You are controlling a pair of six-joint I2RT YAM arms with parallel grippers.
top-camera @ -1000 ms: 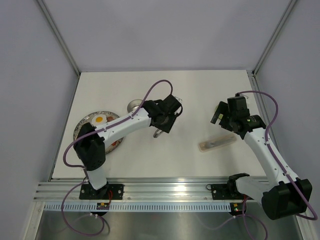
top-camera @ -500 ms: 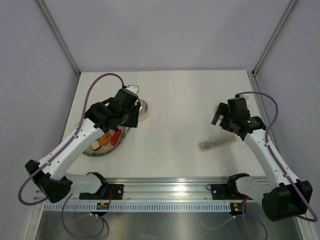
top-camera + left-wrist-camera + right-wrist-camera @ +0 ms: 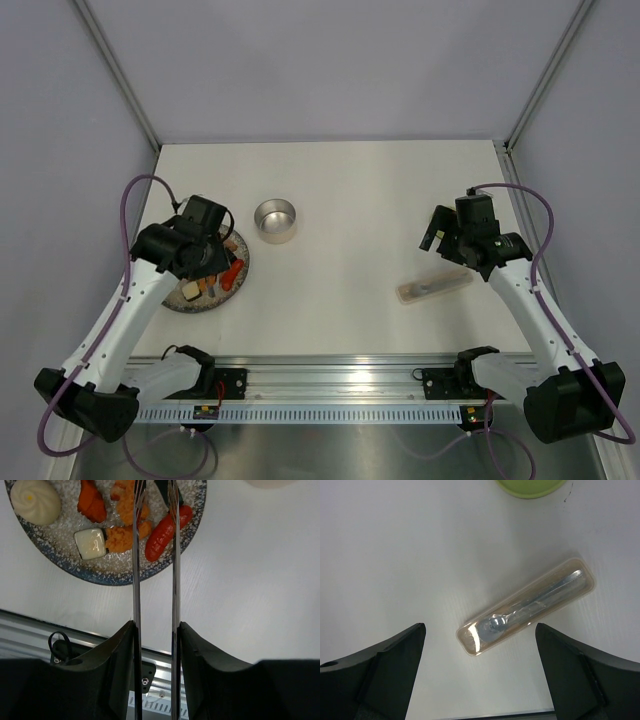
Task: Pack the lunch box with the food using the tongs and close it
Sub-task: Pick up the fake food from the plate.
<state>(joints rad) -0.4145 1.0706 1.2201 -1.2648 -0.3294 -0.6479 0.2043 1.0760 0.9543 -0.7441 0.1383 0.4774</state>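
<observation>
Left gripper [image 3: 156,628] pinches the tongs [image 3: 136,570] over the plate [image 3: 120,578] by the table's [image 3: 350,180] left edge, ready to grab food [image 3: 167,532]; right gripper [image 3: 480,628] hangs wide open.

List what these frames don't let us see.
- tongs tips: left wrist view, run off the top edge; top view, under the left arm. Whether they grip food: cannot tell.
- lid: right wrist view, only a sliver at the top edge; mostly hidden in the top view, probably under the right arm.
- plate: top view, far part covered by the left arm.
</observation>
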